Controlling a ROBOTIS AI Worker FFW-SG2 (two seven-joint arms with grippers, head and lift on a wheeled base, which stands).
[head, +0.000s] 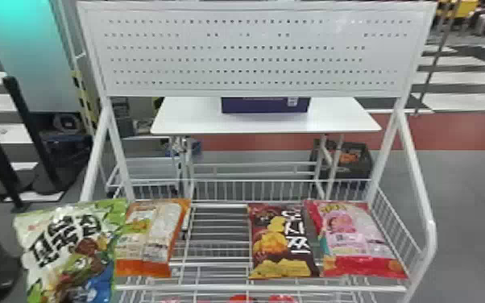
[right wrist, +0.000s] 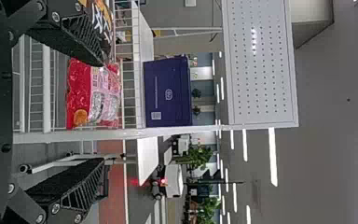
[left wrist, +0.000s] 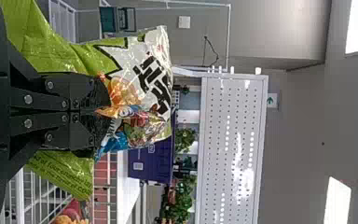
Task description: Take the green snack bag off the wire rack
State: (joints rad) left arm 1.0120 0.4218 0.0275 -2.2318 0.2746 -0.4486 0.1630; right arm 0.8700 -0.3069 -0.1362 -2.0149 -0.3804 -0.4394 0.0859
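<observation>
Left wrist view: green snack bag, crinkled, shiny, black-lettered on white, pinched in left gripper

The green bag runs off the head view's bottom edge, and the left claw covers part of it in the left wrist view. The bag hides one edge of the orange packet. Behind the board, I lose the top of the purple box and the bench's far side. Those red scraps at the bottom edge are too cut off to name.
</observation>
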